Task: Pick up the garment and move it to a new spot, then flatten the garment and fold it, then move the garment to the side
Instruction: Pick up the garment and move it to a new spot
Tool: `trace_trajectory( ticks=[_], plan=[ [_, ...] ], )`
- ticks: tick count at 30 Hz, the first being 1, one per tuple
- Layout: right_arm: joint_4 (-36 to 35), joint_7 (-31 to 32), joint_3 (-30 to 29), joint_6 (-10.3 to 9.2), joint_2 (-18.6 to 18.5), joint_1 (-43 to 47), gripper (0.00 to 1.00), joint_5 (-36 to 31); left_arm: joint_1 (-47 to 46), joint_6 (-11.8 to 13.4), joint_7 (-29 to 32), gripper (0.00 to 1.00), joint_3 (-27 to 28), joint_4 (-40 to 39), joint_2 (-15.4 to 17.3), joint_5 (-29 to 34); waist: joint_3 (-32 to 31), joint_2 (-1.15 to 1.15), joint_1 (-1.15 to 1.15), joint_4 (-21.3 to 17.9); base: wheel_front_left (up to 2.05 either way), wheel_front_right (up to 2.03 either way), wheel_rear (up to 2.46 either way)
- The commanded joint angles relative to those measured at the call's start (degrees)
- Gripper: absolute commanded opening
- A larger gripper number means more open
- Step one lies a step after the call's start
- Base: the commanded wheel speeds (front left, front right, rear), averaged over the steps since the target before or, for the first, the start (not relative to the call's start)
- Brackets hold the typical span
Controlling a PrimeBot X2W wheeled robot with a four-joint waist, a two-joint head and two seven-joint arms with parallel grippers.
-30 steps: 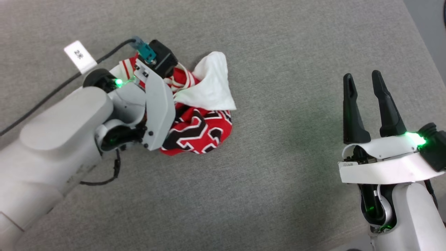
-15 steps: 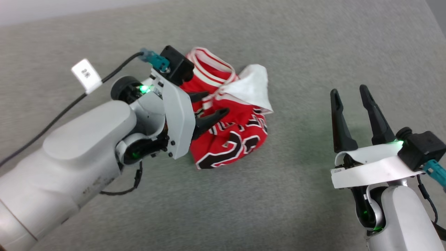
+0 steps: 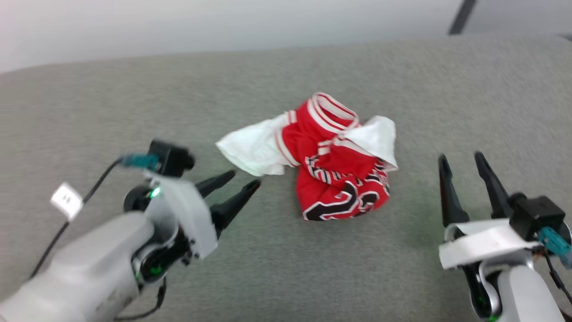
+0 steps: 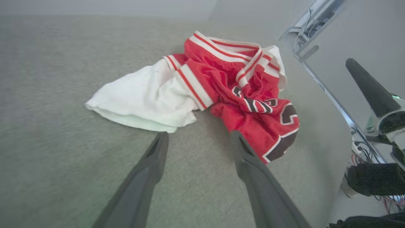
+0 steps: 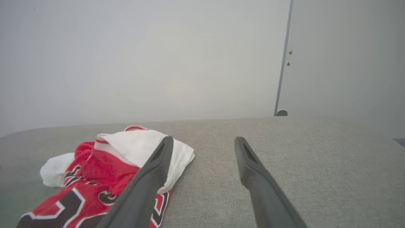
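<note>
The garment (image 3: 333, 165) lies crumpled in a heap on the grey fabric surface, red with white sleeve ends, a striped collar on top and black white-outlined lettering at the front. My left gripper (image 3: 243, 179) is open and empty, its tips a short way left of the white sleeve (image 3: 252, 150). In the left wrist view the garment (image 4: 227, 91) sits just beyond my open left gripper (image 4: 199, 136). My right gripper (image 3: 462, 161) stands open and empty to the right of the heap. The right wrist view has the garment (image 5: 104, 171) at the lower left, partly behind one finger (image 5: 152, 177).
The grey fabric surface (image 3: 286, 268) stretches wide around the heap. Its far edge meets a pale wall (image 3: 178, 27). In the left wrist view the surface's right edge (image 4: 329, 95) drops off, with cables and equipment (image 4: 367, 155) beyond it.
My left gripper opened, let go of the garment and drew back to the left. The garment now lies loose with a white sleeve spread out. The head camera tilted up.
</note>
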Motion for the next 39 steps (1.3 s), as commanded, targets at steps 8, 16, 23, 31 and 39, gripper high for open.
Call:
trace_trajectory(
  ticks=[8, 16, 23, 31, 39],
  plan=[
    [-2.23, 2.24, -5.55, -0.04, 0.01, 8.13, 1.0, -1.66, 10.75, 0.15, -10.09, 1.0, 2.47, 5.86, 2.26, -1.37, -7.8, 0.0, 0.0, 7.99, 0.0, 0.0, 0.0],
    [-4.5, 3.63, -7.93, -0.04, 0.0, 13.48, 1.0, -2.24, 21.34, 0.68, -10.66, 1.0, 16.63, 7.96, 2.82, 5.23, -10.16, 0.0, 0.0, 8.99, 0.0, 0.0, 0.0],
    [-7.06, 4.8, -8.79, -0.04, 0.02, 15.41, 1.0, -2.47, 34.06, 6.11, -10.68, 1.0, 36.97, 1.95, 1.32, 23.59, -11.69, 0.0, 0.0, 8.06, 0.0, 0.0, 0.0],
    [-9.4, 5.51, -9.16, -0.04, 0.02, 14.42, 1.0, -2.05, 47.28, 8.23, -10.69, 1.0, 56.79, -9.62, -3.66, 41.26, -12.75, 0.0, 0.0, 6.71, 0.0, 0.0, 0.0],
    [-10.17, 6.01, -9.08, -0.04, 0.02, 14.42, 1.0, -1.56, 53.4, 4.73, -10.7, 1.0, 64.38, -12.07, -8.95, 48.62, -12.81, 0.0, 0.0, 6.44, 0.0, 0.0, 0.0]
  ],
)
